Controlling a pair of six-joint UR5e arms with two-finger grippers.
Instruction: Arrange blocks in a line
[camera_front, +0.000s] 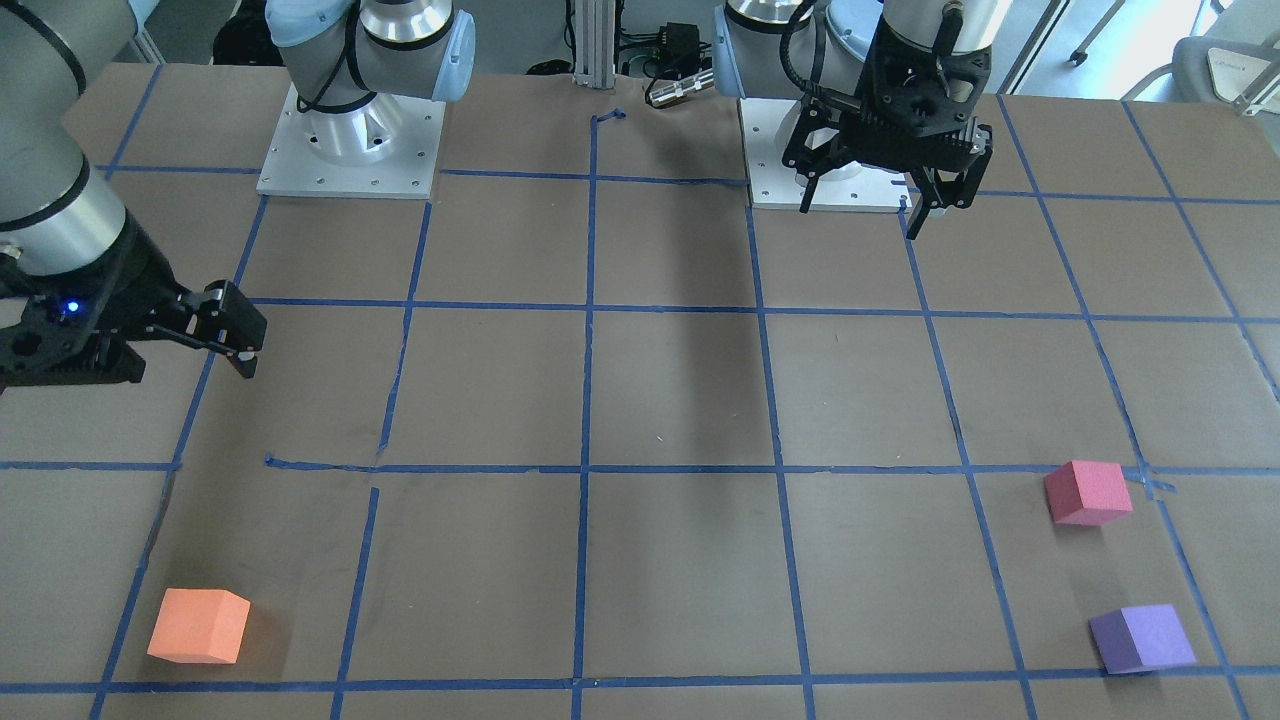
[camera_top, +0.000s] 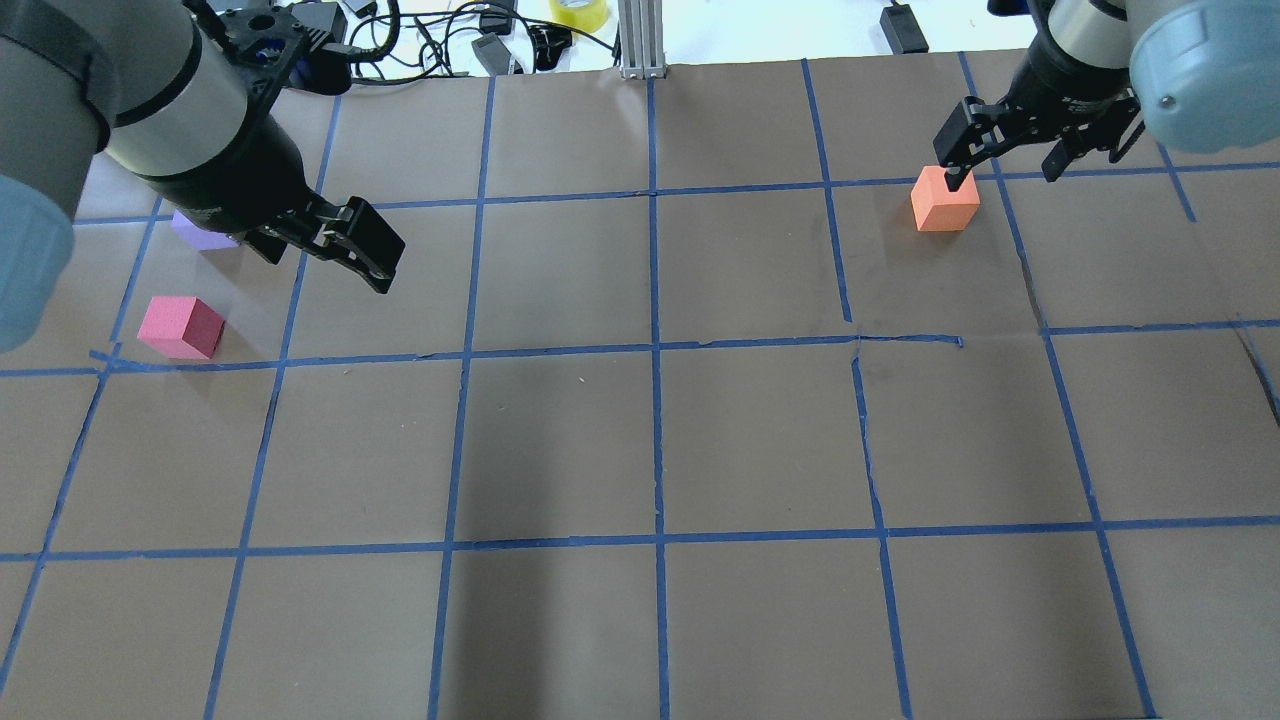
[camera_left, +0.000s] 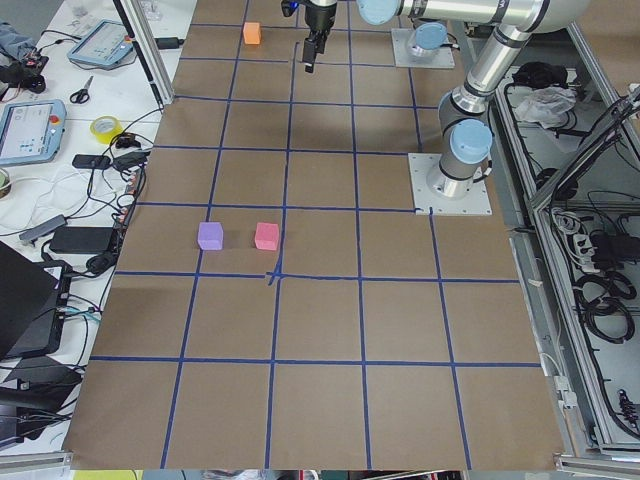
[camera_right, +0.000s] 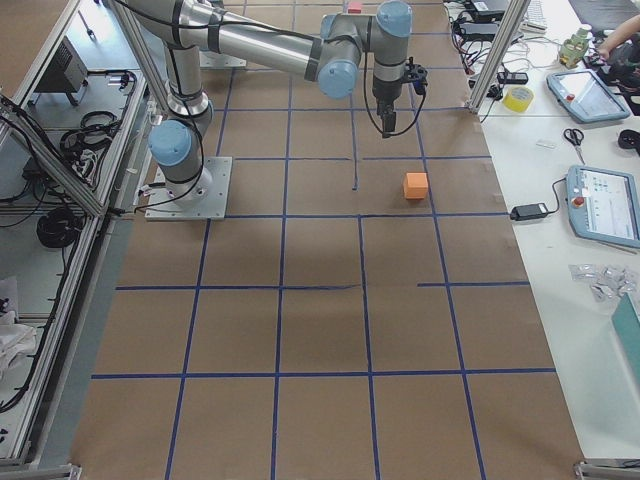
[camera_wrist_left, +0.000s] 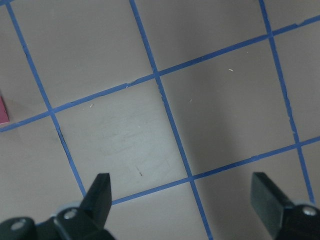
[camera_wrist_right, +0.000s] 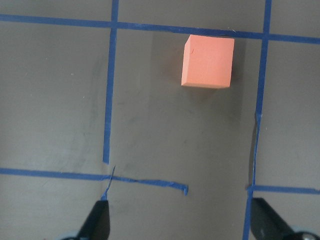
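The orange block (camera_top: 944, 200) lies on the far right part of the table and shows in the right wrist view (camera_wrist_right: 208, 61). My right gripper (camera_top: 1005, 172) hangs open and empty above the table just beside it, not touching; its fingers stand wide apart in the wrist view (camera_wrist_right: 181, 222). The pinkish red block (camera_top: 181, 327) and the purple block (camera_top: 200, 232) lie close together at the far left. My left gripper (camera_top: 330, 262) is open and empty, raised above the table to the right of them. Only the red block's edge (camera_wrist_left: 2, 111) shows in the left wrist view.
The table (camera_top: 650, 450) is covered in brown paper with a grid of blue tape. Both arm bases (camera_front: 350, 140) stand at the robot's edge. Cables and a tape roll (camera_top: 578, 12) lie beyond the far edge, and tablets (camera_right: 590, 95) on a side bench.
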